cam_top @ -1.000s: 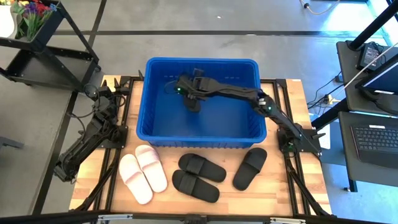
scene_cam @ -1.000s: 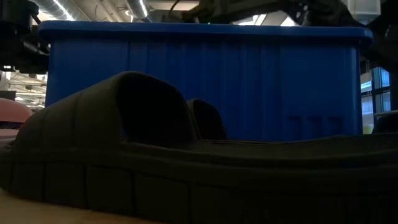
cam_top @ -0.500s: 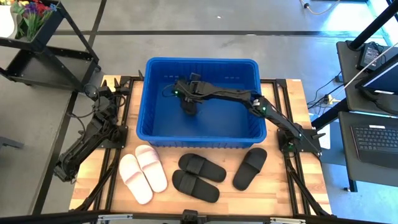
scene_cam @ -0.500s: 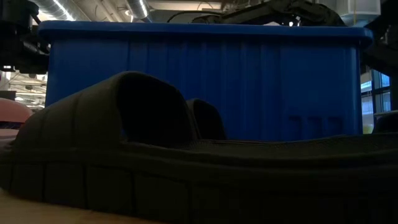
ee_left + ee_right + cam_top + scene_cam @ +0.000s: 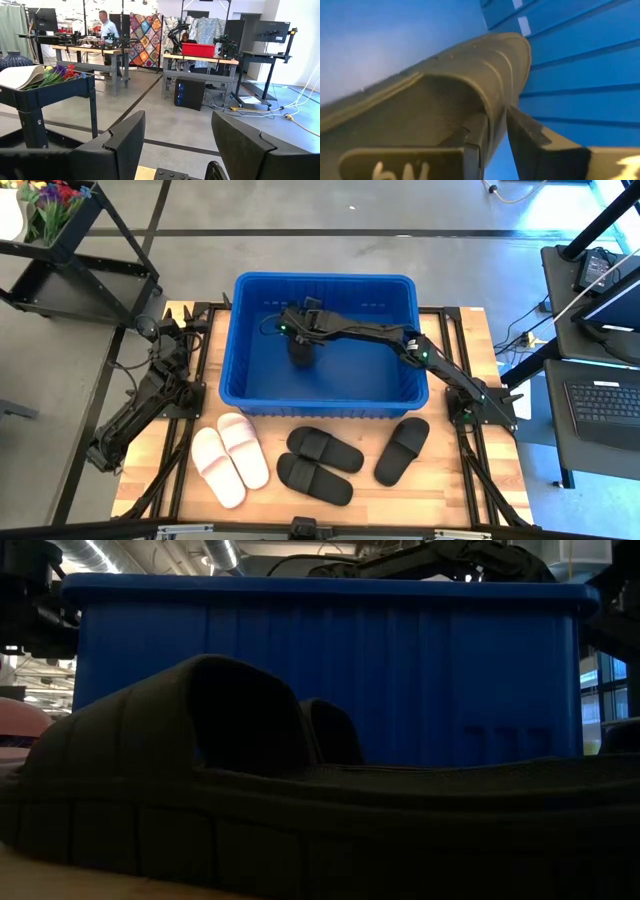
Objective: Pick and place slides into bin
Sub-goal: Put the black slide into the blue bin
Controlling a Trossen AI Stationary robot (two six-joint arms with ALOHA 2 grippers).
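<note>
The blue bin [image 5: 235, 340] stands at the middle far side of the table. My right gripper [image 5: 300, 340] reaches down inside it, shut on a black slide [image 5: 301, 356], which fills the right wrist view [image 5: 445, 90]. On the table in front of the bin lie a pale pair of slides [image 5: 230, 458], a black pair [image 5: 318, 463] and a single black slide [image 5: 402, 450], all flat on their soles. My left gripper [image 5: 158, 330] is open and empty at the table's far left, pointing out at the room [image 5: 177, 145]. My right gripper pinches the black slide's strap between its two fingers, one finger [image 5: 470, 150] inside the strap and one outside. The fingers come from above, pointing down into the bin. The slide hangs on edge below them; whether its lower end touches the bin's floor I cannot tell.
In the low view a black slide [image 5: 250, 790] fills the foreground in front of the bin's near wall [image 5: 400, 670]. A cart with flowers [image 5: 60, 220] stands off the table's far left, and desks with computers [image 5: 600, 330] stand to its right.
My right gripper has gone down into the bin and a little toward the table's left edge, carrying the black slide lower with it. It has stayed shut on the slide.
</note>
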